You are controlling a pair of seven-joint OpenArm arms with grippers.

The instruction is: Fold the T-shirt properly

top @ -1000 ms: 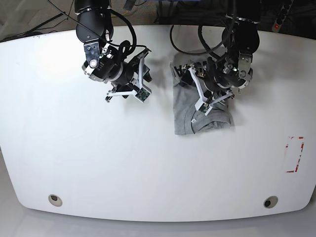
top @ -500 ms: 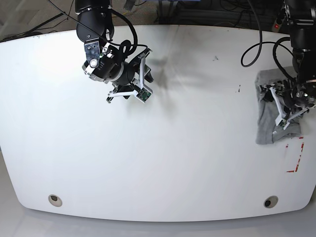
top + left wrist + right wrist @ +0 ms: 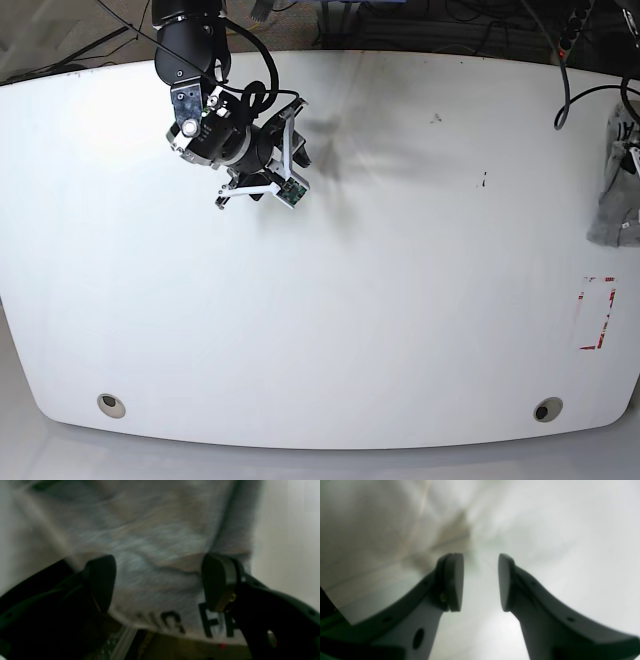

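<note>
In the left wrist view the left gripper [image 3: 160, 582] fills the lower half of the frame, its two dark fingers [image 3: 101, 580] spread wide with the T-shirt [image 3: 160, 537] lying across the gap and beyond them; whether the pads press on the cloth or merely sit over it cannot be told, as the picture is blurred. The grey fabric runs from the lower middle up to the top of that frame, and black letters, "G" and "F" among them, show along its lower edge between the fingers. In the right wrist view the right gripper [image 3: 481, 582] stands with its jaws parted by a narrow gap and nothing between them, only the white table [image 3: 557, 542] behind. In the base view the table [image 3: 350, 330] takes up nearly the whole frame; a round hole [image 3: 112, 404] sits near its lower left edge and another [image 3: 545, 409] near its lower right, with a red-marked rectangle [image 3: 597, 312] at the right side. Farther up, the right gripper [image 3: 283, 165] hangs over the upper left part of the table, well apart from the T-shirt [image 3: 612, 205], which shows as a grey bunch at the right edge of the frame, partly cut off. Small dark specks [image 3: 484, 180] mark the table toward the upper right.
</note>
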